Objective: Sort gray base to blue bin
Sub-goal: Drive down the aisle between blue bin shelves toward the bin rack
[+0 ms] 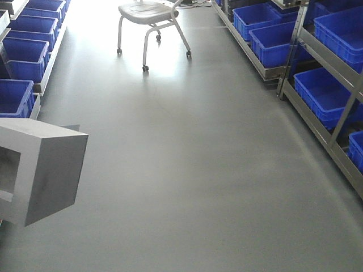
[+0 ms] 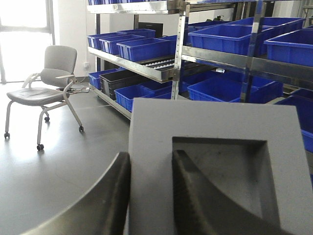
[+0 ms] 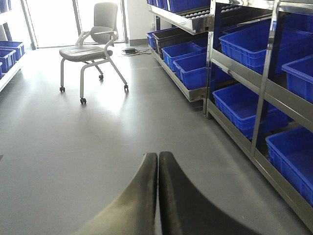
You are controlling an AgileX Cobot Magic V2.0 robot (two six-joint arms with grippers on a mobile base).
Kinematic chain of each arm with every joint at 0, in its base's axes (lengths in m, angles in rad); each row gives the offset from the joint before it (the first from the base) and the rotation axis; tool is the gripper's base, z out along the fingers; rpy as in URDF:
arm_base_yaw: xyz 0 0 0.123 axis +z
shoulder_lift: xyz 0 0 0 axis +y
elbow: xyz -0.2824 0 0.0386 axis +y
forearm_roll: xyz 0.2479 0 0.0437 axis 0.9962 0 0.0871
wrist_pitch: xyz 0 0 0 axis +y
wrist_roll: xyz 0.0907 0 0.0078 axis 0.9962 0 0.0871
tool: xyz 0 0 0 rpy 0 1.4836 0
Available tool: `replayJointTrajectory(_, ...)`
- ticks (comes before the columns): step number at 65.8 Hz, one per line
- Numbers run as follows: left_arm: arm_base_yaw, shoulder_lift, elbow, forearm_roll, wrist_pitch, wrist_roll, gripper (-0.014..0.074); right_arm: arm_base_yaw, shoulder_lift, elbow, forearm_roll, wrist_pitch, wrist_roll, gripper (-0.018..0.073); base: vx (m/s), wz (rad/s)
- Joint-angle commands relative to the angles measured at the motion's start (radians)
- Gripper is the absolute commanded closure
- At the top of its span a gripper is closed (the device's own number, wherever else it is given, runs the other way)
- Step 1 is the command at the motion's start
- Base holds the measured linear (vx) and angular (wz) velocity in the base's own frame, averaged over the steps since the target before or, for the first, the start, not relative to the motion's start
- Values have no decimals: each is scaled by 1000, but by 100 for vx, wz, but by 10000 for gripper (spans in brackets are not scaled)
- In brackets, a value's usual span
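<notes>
Gripping the base (image 2: 215,120), the left gripper (image 2: 150,161) had its rim clamped between the fingers (image 2: 115,196), one inside the recess. The right gripper (image 3: 157,156) was closed tight, holding nothing.

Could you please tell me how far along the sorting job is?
Done: the light gray matte recessed block is picked up. In hand: the left gripper clamps its rim; the right gripper is shut, empty. Left: placing it in a bright blue plastic bin.
</notes>
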Motion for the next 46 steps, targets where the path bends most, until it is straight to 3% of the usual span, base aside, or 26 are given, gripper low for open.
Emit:
replayJointTrajectory(1, -4, 1, -27, -12, -109, -6, 603, 0, -2, 1, -4, -75, -6, 564, 38, 2)
replayJointTrajectory(46, -4, 1, -27, -12, -109, -6, 603, 0, -2, 1, -4, -75, -6, 564, 39, 13)
